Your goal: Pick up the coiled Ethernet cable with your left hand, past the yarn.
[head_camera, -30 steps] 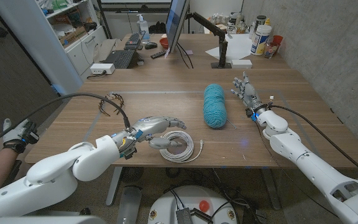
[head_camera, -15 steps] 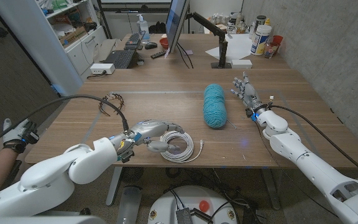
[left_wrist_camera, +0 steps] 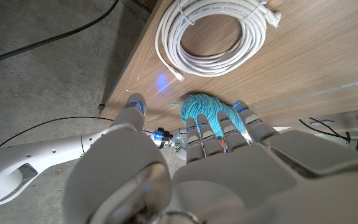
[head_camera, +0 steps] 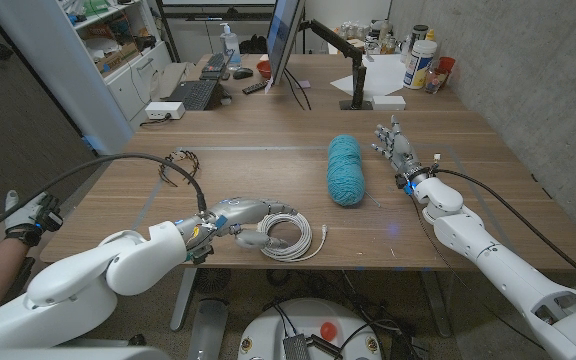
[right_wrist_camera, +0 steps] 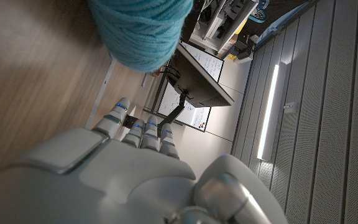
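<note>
1. Table: wooden, with the task things near its front edge and desk clutter at the far end
2. Monitor: far end, seen edge-on, keyboard to its left
3. Left arm: white, comes in from the bottom-left corner and reaches along the front edge toward the cable
4. Right arm: white, comes in from the bottom-right, reaches over the right side of the table
5. Yarn: teal skein, lying lengthwise mid-table, between the two hands (also in the left wrist view, beyond the fingers)
6. Cable: white coil flat on the table near the front edge, left of and nearer than the yarn; a plug end sticks out on its right; the left wrist view shows the whole coil lying on the wood
7. Left hand: at the coil's left rim, fingers stretched out over it, thumb below near the rim; nothing gripped, contact unclear
8. Right hand: above the table, right of the yarn, apart from it, fingers extended and slightly spread, holding nothing
9. Bottles: far right corner
</note>
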Robot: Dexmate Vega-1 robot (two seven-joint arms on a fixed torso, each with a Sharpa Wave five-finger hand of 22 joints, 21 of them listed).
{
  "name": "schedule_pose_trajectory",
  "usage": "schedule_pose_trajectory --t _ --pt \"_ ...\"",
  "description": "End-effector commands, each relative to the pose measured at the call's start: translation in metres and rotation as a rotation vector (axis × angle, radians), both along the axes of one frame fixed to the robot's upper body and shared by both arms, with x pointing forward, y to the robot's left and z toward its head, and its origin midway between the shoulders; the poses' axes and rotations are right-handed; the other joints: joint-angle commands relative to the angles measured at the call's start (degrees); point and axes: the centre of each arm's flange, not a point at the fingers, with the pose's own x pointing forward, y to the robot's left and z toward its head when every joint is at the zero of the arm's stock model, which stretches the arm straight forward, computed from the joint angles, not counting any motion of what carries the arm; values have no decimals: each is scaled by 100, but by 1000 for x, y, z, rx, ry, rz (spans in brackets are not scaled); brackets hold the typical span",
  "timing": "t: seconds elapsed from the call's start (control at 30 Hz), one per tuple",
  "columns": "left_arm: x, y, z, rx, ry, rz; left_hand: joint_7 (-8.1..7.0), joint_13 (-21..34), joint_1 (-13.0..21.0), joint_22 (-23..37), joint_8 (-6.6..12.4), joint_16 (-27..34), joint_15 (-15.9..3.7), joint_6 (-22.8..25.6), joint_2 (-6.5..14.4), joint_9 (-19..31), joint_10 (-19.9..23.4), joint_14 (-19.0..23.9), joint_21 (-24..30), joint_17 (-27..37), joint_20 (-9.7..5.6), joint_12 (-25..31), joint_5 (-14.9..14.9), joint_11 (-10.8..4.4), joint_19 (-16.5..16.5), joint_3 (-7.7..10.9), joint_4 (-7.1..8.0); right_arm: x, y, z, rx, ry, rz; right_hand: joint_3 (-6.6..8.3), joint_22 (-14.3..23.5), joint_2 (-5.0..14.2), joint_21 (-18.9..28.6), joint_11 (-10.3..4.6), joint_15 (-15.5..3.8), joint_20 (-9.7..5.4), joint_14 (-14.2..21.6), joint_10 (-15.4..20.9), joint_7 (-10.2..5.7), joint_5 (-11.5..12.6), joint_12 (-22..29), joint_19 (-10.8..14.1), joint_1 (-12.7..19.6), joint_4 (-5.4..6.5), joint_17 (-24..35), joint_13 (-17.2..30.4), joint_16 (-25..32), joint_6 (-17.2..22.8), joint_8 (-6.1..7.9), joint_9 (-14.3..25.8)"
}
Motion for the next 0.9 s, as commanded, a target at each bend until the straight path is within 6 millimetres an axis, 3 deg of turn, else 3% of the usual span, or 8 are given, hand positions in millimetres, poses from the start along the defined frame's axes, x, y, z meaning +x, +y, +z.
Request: schedule_pose_trajectory --t 0.03,0.17,0.33,0.43,0.9 --pt "0 -6 -6 117 65 49 109 31 -140 28 -66 -25 63 -456 -126 36 -342 -270 -2 33 30 -69 54 137 -130 -129 45 0 0 0 2 -1 -2 -31 16 194 46 -2 7 -24 -53 -31 -17 51 46 -6 21 11 8 -3 37 -27 19 15" --pt "0 -8 -7 127 84 49 189 41 -138 29 -84 -20 86 -704 -138 37 -516 -384 11 32 33 -92 85 204 -159 -150 30 0 0 0 1 -2 -1 -32 16 194 47 7 15 -22 -53 -31 -20 51 46 -4 21 11 8 -3 37 -25 20 15" --pt "0 -9 -8 122 102 46 267 79 159 32 37 51 105 -670 137 70 -470 -356 47 50 27 -1 113 223 -130 35 -37 0 0 0 5 2 -3 -34 16 194 46 11 14 -23 -59 -28 -20 51 47 -6 20 11 8 -3 36 -28 19 15" --pt "0 -9 -9 127 113 48 289 94 241 32 52 81 89 -686 194 80 -479 -309 60 60 21 14 109 231 -108 86 -57 0 0 0 3 0 -2 -35 16 195 47 4 18 -22 -58 -26 -18 52 49 -4 20 12 8 -3 36 -27 20 15" --pt "-4 -7 -7 108 113 56 256 202 196 41 238 239 33 -404 154 141 -133 -18 133 150 32 238 18 157 49 74 -1 0 0 0 2 -1 -4 -40 16 197 45 8 11 -19 -62 -33 -16 53 47 -11 17 13 9 -3 36 -31 19 15"
